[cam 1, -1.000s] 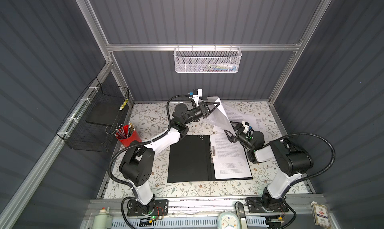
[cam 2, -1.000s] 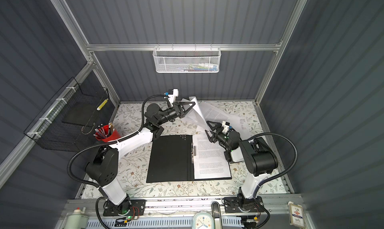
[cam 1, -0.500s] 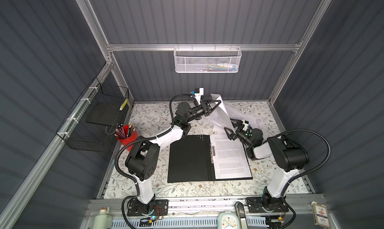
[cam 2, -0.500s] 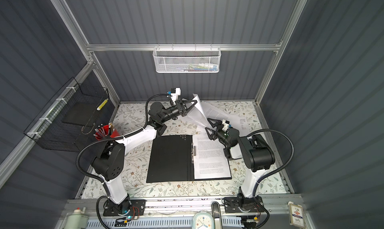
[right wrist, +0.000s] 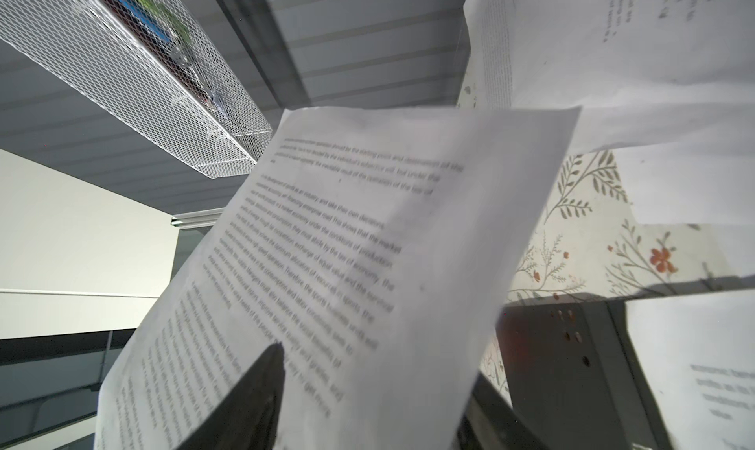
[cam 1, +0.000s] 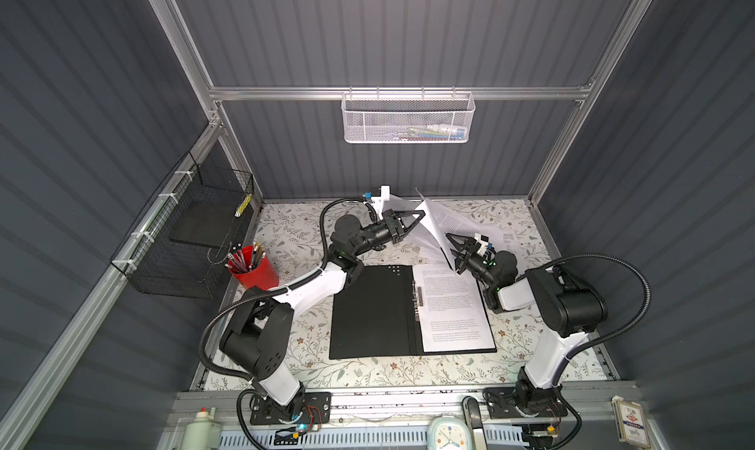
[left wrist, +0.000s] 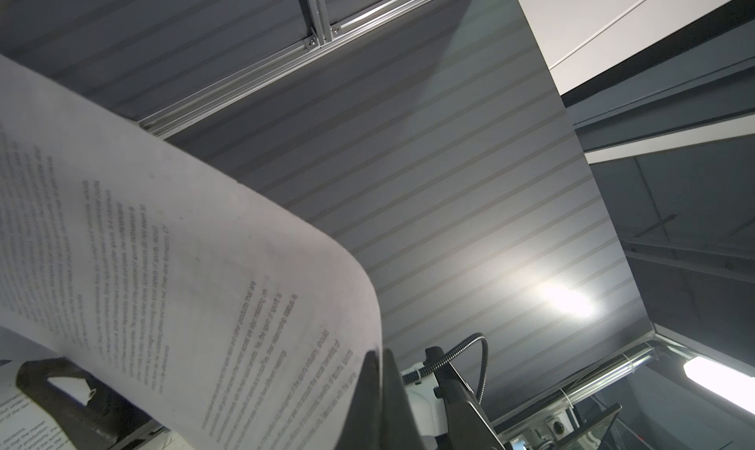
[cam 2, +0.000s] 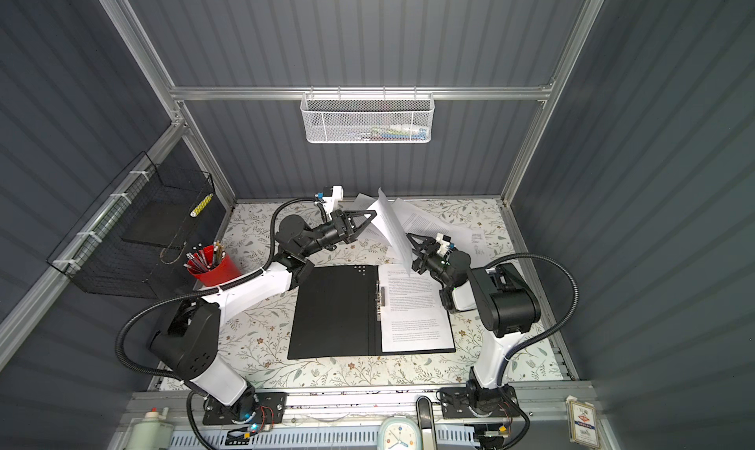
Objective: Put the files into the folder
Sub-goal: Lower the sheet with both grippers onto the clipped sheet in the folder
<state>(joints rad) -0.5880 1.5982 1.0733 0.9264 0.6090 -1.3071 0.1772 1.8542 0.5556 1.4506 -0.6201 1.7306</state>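
- The left pincer (cam 1: 421,214) is clamped tight on the raised sheet (cam 1: 435,231), pinching it near the upper edge. In its wrist view the paper (left wrist: 184,272) curls away from the dark fingertip (left wrist: 374,370).
- The sheet hangs steeply from that grip, well clear of the table (cam 1: 302,345), and slants down to the right pincer (cam 1: 452,251).
- The right pincer stands about half open, its jaws either side of the sheet's lower edge. In its wrist view one finger (right wrist: 261,386) shows in front of the printed page (right wrist: 367,243) and the other sits behind it. I cannot tell whether either pad touches the paper.
- Below both pincers, on the robot's side, the folder (cam 1: 371,313) lies open and flat, black inside up.
- A filed sheet (cam 1: 453,313) rests on the half of the folder nearer the right pincer, beside the metal clip (cam 1: 416,301).
- Loose sheets (cam 1: 470,223) lie on the table beyond the right pincer, towards the back wall.
- Against a second ago: the right pincer has crept up to the sheet's lower edge and its jaws have narrowed around it, where they stood wider just beside the paper.
- The left pincer keeps its pinch, though its arm has swung a little; the folder and filed sheet have not moved.
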